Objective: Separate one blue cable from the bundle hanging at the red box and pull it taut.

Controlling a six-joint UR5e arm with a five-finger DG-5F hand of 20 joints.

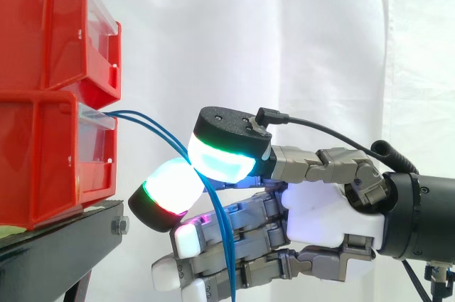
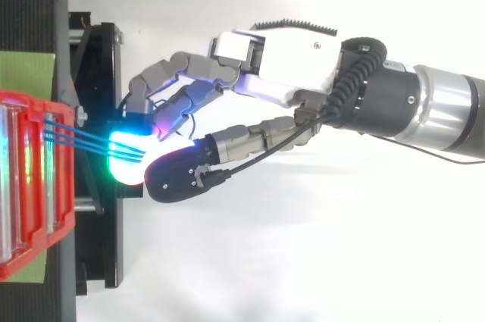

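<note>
Robot hand (image 1: 327, 209), curled, pads (image 1: 220, 156) pinching blue cables (image 2: 91, 141) beside red box (image 1: 43, 153)

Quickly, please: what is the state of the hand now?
Hand: closed, pinching the blue cables just beside the red box.

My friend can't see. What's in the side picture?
A robot hand reaching in from the right pinches thin blue cables between two glowing fingers. The cables come from the lower red bin, stacked under another on a black stand at left, then hang down past the hand.
</note>
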